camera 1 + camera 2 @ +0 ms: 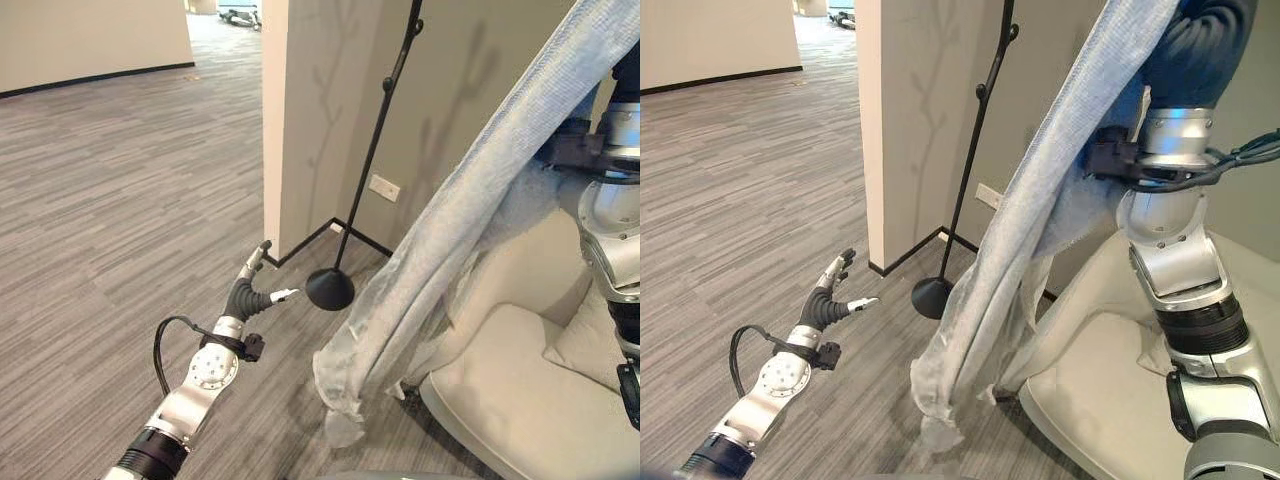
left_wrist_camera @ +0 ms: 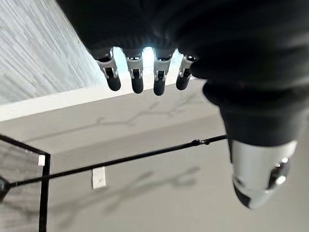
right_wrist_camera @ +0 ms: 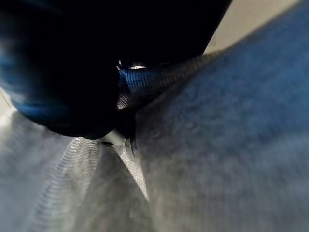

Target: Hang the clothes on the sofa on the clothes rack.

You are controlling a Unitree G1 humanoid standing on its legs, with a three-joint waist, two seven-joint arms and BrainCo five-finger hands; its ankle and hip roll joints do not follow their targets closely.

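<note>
Pale blue-grey garment (image 1: 1040,220) is held raised, draping in a long bunched fold over the right hand (image 1: 1195,50), whose fingers cannot be made out. It hangs between the cream sofa (image 1: 520,400) and the black clothes rack (image 1: 375,130); the left hand (image 1: 255,285), fingers spread and empty, is held low near the rack's base.

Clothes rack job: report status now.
Left robot hand open, empty, low near the rack base. Right robot hand raised, fingers hidden in the grey garment. Garment off the sofa, not yet on the clothes rack.

Both head views look down on the same thin black metal clothes rack (image 1: 370,160). The left wrist view faces it; the right wrist view presses against pale blue-grey knitted cloth (image 3: 217,145).
</note>
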